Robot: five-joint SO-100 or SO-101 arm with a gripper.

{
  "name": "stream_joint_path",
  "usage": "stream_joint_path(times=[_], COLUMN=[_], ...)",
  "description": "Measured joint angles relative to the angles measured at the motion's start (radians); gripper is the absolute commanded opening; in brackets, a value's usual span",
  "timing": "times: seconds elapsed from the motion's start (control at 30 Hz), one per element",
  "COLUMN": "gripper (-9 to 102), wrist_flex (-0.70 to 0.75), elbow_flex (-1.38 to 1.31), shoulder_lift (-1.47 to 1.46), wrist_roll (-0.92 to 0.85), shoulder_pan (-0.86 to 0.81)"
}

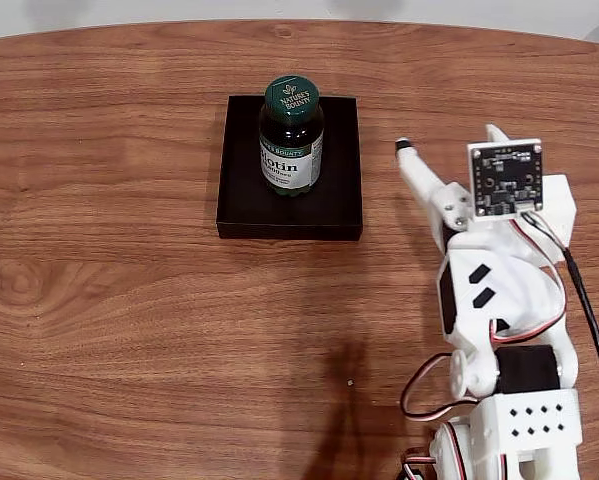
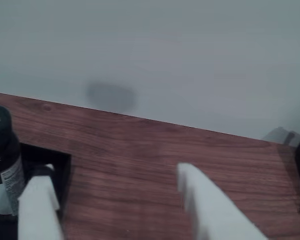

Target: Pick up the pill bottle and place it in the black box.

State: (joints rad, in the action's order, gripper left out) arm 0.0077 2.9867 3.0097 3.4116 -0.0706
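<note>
The pill bottle [image 1: 292, 135], amber-brown with a green cap and a white-and-green label, stands upright inside the black box [image 1: 339, 205] at the table's middle back. My gripper [image 1: 449, 140] hovers to the right of the box, clear of it, open with nothing between its fingers. In the wrist view the bottle [image 2: 2, 165] shows at the far left edge inside the box [image 2: 45, 158]. There the gripper [image 2: 112, 175] reaches up from the bottom, its left finger [image 2: 37, 205] in front of the box's corner and its right finger [image 2: 205, 205] over bare wood.
The wooden table [image 1: 129, 330] spreads wide to the left and in front of the box. My white arm with its red and black cables [image 1: 499, 340] fills the lower right. A pale wall [image 2: 190, 60] rises behind the table's far edge.
</note>
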Motion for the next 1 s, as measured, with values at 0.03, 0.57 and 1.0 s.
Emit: stream_joint_path(times=[0.03,0.57,1.0], gripper=[20,12,6], wrist_flex=[0.014,0.242,0.531], elbow_flex=[0.002,0.063,0.063], shoulder_lift=[0.015,0.135,0.222], wrist_roll=[0.000,0.000,0.015], shoulder_pan=[-0.008,-0.074,-0.098])
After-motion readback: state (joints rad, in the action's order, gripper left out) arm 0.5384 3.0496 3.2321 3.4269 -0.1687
